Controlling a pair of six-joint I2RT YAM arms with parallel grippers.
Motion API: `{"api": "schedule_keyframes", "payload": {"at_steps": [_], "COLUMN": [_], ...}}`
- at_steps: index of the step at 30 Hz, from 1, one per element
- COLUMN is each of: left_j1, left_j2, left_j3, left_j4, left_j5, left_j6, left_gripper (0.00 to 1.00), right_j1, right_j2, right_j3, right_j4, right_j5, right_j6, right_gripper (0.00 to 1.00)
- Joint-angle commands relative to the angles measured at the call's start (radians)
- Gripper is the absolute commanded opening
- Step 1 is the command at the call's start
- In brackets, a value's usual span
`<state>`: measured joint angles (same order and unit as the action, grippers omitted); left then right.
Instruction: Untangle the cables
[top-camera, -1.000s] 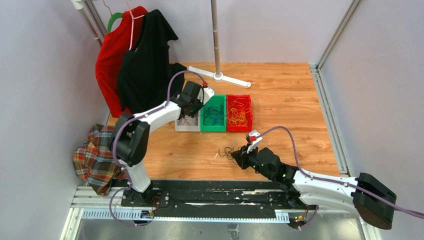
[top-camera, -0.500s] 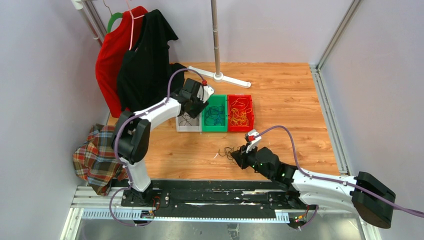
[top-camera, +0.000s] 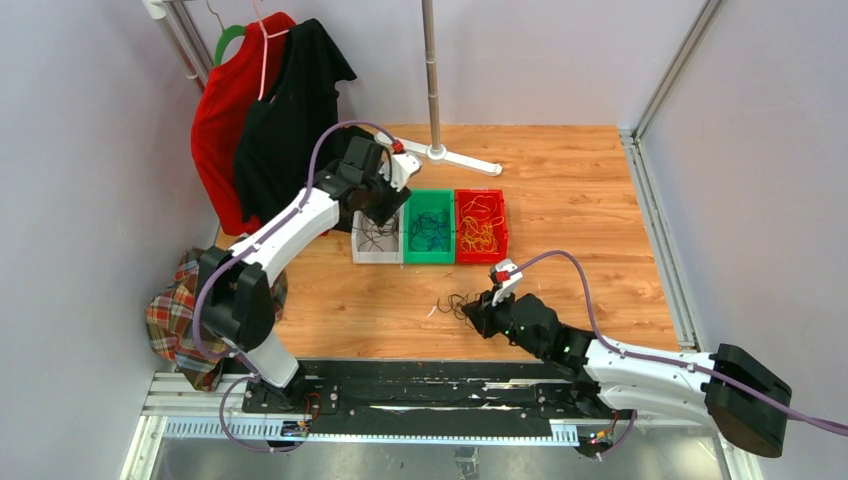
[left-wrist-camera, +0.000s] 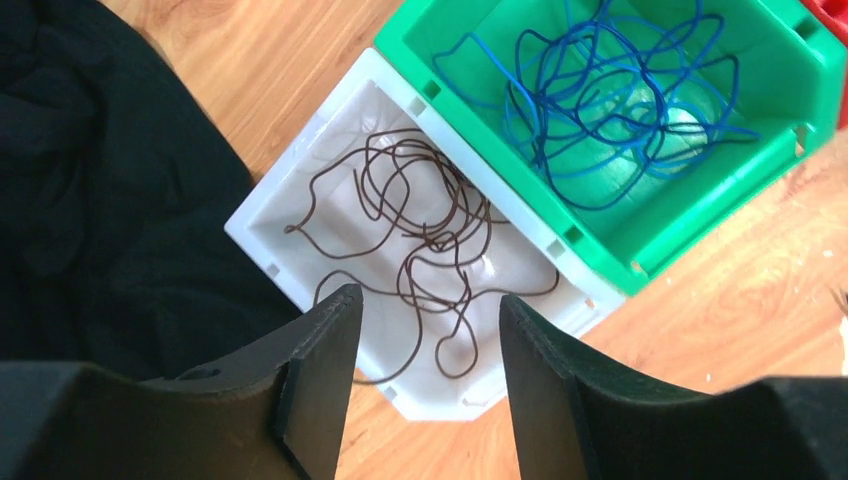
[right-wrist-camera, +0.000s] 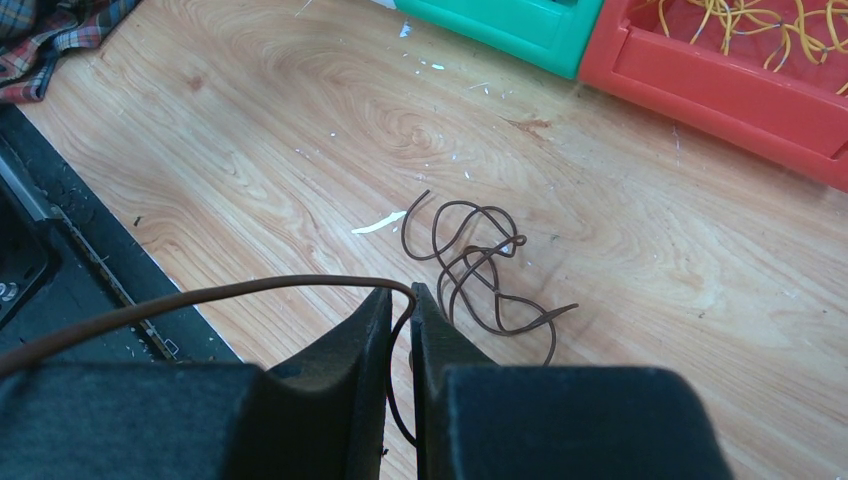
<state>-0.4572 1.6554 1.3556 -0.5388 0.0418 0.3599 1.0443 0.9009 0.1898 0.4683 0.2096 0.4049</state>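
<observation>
Hovering over the white bin (left-wrist-camera: 310, 160), our left hand (left-wrist-camera: 428, 300) stands well open and empty, fingers pointing down at the dark brown cables (left-wrist-camera: 420, 230) coiled inside; blue cables (left-wrist-camera: 600, 90) fill the green bin (left-wrist-camera: 790, 70) beside it. We see that arm stretched forward across the counter (right-wrist-camera: 250, 120). Low near the front edge, our right hand (right-wrist-camera: 402, 295) is pinched tight on a brown cable (right-wrist-camera: 250, 290), with a loose brown tangle (right-wrist-camera: 470, 265) lying just ahead of its fingertips. Yellow cables (right-wrist-camera: 745, 25) sit in the red bin (right-wrist-camera: 720, 85).
</observation>
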Motion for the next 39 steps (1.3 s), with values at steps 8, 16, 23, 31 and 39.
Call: {"api": "schedule_keyframes", "payload": {"at_steps": [8, 16, 23, 31, 39], "left_j1": [-0.092, -0.241, -0.248, -0.258, -0.282], "left_j2": [-0.197, -0.132, -0.061, 0.06, 0.038], "left_j3": [-0.161, -0.149, -0.082, -0.07, -0.105], "left_j4": [-0.223, -0.194, -0.162, 0.0, -0.035], "left_j5": [0.383, 0.605, 0.662, 0.699, 0.726], "left_j6": [0.143, 0.092, 0.095, -0.017, 0.097], "left_gripper": [0.63, 0.64, 0.65, 0.67, 0.66], "right_j1": [-0.008, -0.043, -0.122, -0.234, -0.239], "right_j2": [-0.03, -0.133, -0.304, -0.349, -0.391], "right_j3": [0.044, 0.057, 0.11, 0.113, 0.14], "right_j4": [-0.023, -0.039, -0.18, -0.267, -0.542], "right_j5": [-0.018, -0.147, -0.241, -0.404, -0.236], "right_j6": [0.013, 0.052, 0.102, 0.172, 0.096], "right_gripper": [0.12, 0.13, 0.37, 0.34, 0.35]}}
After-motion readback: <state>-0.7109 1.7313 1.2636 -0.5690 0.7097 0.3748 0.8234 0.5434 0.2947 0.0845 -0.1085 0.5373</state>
